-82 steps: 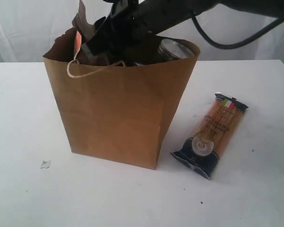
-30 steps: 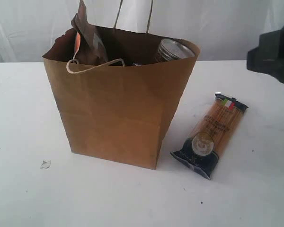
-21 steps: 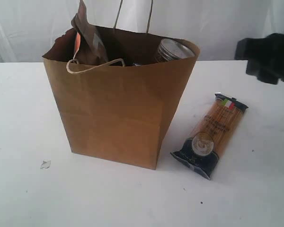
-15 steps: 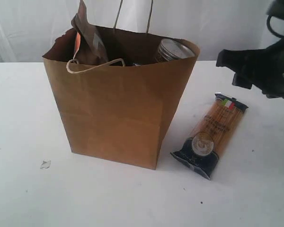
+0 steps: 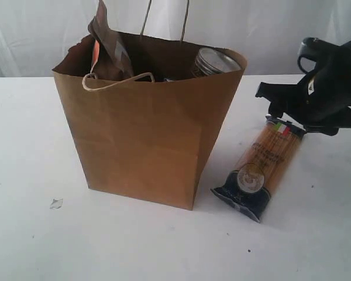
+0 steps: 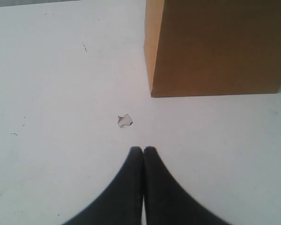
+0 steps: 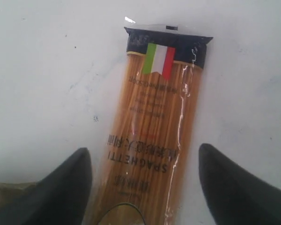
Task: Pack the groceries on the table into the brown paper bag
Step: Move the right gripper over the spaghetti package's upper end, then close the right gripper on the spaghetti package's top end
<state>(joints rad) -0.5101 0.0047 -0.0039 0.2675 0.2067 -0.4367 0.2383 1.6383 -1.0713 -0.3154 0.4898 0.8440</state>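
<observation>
The brown paper bag stands upright on the white table; its lower corner also shows in the left wrist view. A brown orange-labelled pouch and a jar lid poke out of its top. The spaghetti packet lies flat on the table to the bag's right. My right gripper hangs open over the spaghetti packet, one finger on each side and apart from it. In the exterior view that right gripper is above the packet's far end. My left gripper is shut and empty, low over the table.
A small scrap of clear wrapper lies on the table left of the bag; the same scrap sits just ahead of the left gripper. White curtains hang behind the table.
The right arm left the bag's mouth, swung out to the right, then came down over the far end of the spaghetti packet. Bag and packet have not moved.
</observation>
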